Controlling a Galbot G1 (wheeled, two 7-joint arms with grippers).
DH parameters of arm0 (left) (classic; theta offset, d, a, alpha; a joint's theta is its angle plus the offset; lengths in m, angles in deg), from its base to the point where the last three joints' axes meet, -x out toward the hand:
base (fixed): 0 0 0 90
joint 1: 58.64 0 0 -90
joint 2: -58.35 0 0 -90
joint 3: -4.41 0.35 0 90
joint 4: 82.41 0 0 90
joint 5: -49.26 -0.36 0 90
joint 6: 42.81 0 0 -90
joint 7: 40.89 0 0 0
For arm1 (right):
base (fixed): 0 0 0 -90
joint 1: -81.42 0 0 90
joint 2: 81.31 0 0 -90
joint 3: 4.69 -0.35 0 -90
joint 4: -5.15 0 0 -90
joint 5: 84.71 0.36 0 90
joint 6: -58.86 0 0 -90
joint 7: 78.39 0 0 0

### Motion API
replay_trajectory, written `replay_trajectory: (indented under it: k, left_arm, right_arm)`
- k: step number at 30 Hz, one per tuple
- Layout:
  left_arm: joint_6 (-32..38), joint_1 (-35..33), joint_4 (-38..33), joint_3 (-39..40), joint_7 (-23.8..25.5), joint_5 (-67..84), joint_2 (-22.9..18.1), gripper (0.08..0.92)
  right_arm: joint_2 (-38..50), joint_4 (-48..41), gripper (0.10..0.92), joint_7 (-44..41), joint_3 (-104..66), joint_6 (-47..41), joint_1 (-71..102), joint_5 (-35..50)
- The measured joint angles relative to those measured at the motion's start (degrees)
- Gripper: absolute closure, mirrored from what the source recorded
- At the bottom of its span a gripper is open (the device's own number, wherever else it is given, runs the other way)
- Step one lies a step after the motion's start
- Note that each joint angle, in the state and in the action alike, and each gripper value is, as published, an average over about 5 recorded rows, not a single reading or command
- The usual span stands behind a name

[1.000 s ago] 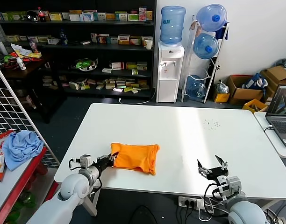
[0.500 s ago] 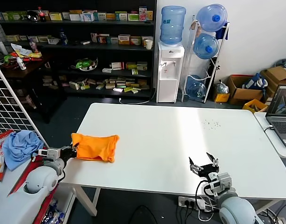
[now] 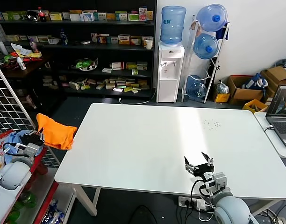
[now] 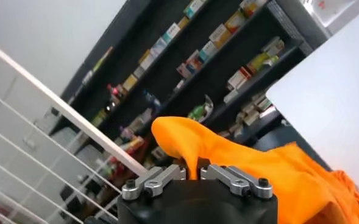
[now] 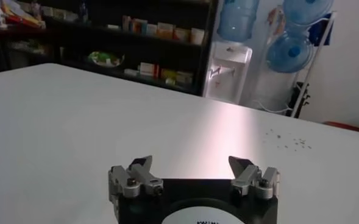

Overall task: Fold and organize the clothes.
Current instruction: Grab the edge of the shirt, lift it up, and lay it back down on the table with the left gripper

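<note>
The folded bright orange T-shirt [image 3: 55, 132] hangs in the air off the left edge of the white table [image 3: 147, 140], above the red side stand. My left gripper [image 3: 38, 138] is shut on its left edge. In the left wrist view the orange fabric [image 4: 246, 164] is pinched between the closed fingers [image 4: 167, 175]. My right gripper [image 3: 198, 163] is open and empty, low over the table's front right part. In the right wrist view its fingers [image 5: 136, 173] stand wide apart over the bare tabletop.
A light blue cloth [image 3: 19, 140] lies on the red side stand at the left, beside a white wire grid [image 3: 7, 112]. Dark shelves [image 3: 87, 51] and a water dispenser [image 3: 170, 70] stand behind the table. A laptop [image 3: 281, 112] sits at the right.
My left gripper has dragged the orange T-shirt leftward off the table and lifted it over the side stand. My right gripper has shifted slightly left along the front edge.
</note>
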Motion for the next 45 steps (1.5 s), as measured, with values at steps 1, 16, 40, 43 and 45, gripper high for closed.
replay_trajectory:
  k: [1,16,40,43,45]
  left_arm:
    - [0.46,-0.14,0.11,0.03,0.05,-1.3,0.25,0.827]
    - [1.56,-2.88,-3.2,5.03,-0.15,-5.95,-2.5,0.827]
    - [-8.22,-3.45,-16.64,17.53,-8.46,16.03,-17.97,0.827]
    - [-8.44,-2.25,-16.18,19.19,-9.68,17.89,-21.03,0.827]
    - [-8.53,-1.41,-15.81,20.2,-10.44,18.94,-23.2,0.827]
  right_arm:
    - [-0.13,-0.08,0.203,0.0,0.08,0.01,-0.12,-0.02]
    - [-0.69,0.13,0.203,0.01,-1.27,0.07,1.12,-0.86]
    - [0.63,1.83,0.203,-0.06,-6.62,0.33,6.48,-1.64]
    - [0.72,1.97,0.203,-0.06,-7.27,0.36,7.18,-1.66]
    - [0.71,2.1,0.203,-0.06,-7.67,0.38,7.62,-1.69]
